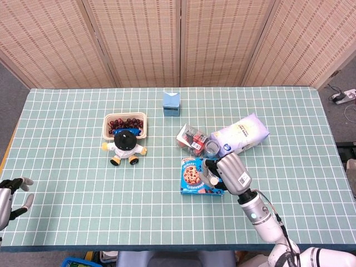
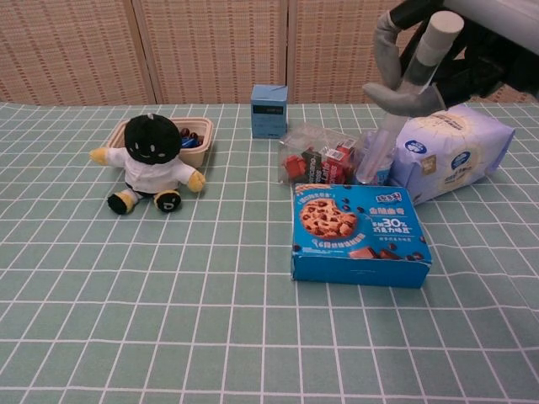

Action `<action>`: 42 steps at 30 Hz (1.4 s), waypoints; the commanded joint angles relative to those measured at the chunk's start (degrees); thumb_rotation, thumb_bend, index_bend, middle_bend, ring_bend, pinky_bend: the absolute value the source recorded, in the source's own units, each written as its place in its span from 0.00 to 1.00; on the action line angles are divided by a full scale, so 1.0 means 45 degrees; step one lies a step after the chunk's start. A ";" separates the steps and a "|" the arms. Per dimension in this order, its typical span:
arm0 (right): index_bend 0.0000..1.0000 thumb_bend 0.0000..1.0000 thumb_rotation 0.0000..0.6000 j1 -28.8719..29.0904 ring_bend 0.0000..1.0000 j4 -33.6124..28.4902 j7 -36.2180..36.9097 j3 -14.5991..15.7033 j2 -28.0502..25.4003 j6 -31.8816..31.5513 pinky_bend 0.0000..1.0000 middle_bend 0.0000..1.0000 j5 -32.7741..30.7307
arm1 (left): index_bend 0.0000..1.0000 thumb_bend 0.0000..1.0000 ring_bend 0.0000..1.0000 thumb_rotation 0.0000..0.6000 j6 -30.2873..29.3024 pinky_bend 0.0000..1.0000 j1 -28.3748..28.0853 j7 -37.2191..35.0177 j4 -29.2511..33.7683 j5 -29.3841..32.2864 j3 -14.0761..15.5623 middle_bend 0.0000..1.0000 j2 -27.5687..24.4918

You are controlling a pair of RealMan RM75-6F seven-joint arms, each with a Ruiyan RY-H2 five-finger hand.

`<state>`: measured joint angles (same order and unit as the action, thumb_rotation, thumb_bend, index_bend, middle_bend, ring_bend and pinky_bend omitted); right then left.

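Holding a clear tube, the right hand hovers over the cookie box.

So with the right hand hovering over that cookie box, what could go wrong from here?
1. The right hand holds the tube high above the cookie box, so a loose grip could let the tube tilt or slip.
2. The clear snack bag and the white wipes pack lie close behind the box; the fingers could nudge them.
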<state>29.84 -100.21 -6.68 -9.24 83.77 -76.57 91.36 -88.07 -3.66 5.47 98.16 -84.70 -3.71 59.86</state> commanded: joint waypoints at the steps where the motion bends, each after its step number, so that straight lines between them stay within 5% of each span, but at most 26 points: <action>1: 0.82 0.68 1.00 -0.0099 1.00 -0.0248 0.1103 -0.0062 0.0190 0.0094 1.00 1.00 -0.0440 | 0.51 0.34 0.44 1.00 0.0004 0.51 0.0007 -0.0069 0.0013 0.0021 -0.0011 0.52 -0.0036; 6: 0.82 0.68 1.00 0.0015 1.00 -0.0360 0.4635 -0.0119 -0.0033 0.0292 1.00 1.00 -0.0324 | 0.51 0.34 0.44 1.00 -0.0007 0.51 0.0012 -0.0129 0.0041 0.0004 -0.0016 0.52 -0.0064; 11: 0.82 0.68 1.00 -0.0060 1.00 -0.0149 0.5629 -0.0227 0.0178 -0.0178 1.00 1.00 -0.0083 | 0.51 0.34 0.44 1.00 0.0040 0.51 -0.0002 -0.0100 0.0021 0.0009 -0.0004 0.52 -0.0055; 16: 0.82 0.68 1.00 -0.0062 1.00 0.0062 0.4658 0.0034 -0.0085 0.0121 1.00 1.00 -0.0031 | 0.51 0.34 0.44 1.00 0.0014 0.51 0.0007 -0.0095 0.0054 -0.0013 -0.0003 0.52 -0.0072; 23: 0.82 0.68 1.00 -0.0276 1.00 0.1017 0.0418 0.0013 0.0192 -0.0319 1.00 1.00 0.0017 | 0.51 0.34 0.44 1.00 0.0000 0.51 0.0018 -0.0098 0.0089 -0.0042 0.0009 0.52 -0.0094; 26: 0.82 0.68 1.00 -0.0347 1.00 0.1041 0.0162 -0.0036 0.0451 -0.0531 1.00 1.00 -0.0019 | 0.51 0.34 0.44 1.00 0.0009 0.51 0.0017 -0.0072 0.0084 -0.0038 0.0011 0.52 -0.0096; 42: 0.82 0.68 1.00 -0.0530 1.00 0.0292 0.6305 -0.0268 0.0915 -0.1537 1.00 1.00 0.0285 | 0.51 0.34 0.44 1.00 -0.0014 0.51 0.0030 -0.0112 0.0127 -0.0042 0.0000 0.52 -0.0130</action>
<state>27.92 -98.66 18.95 -10.08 87.06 -81.96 92.21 -88.14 -3.52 4.97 98.73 -84.89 -3.71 59.27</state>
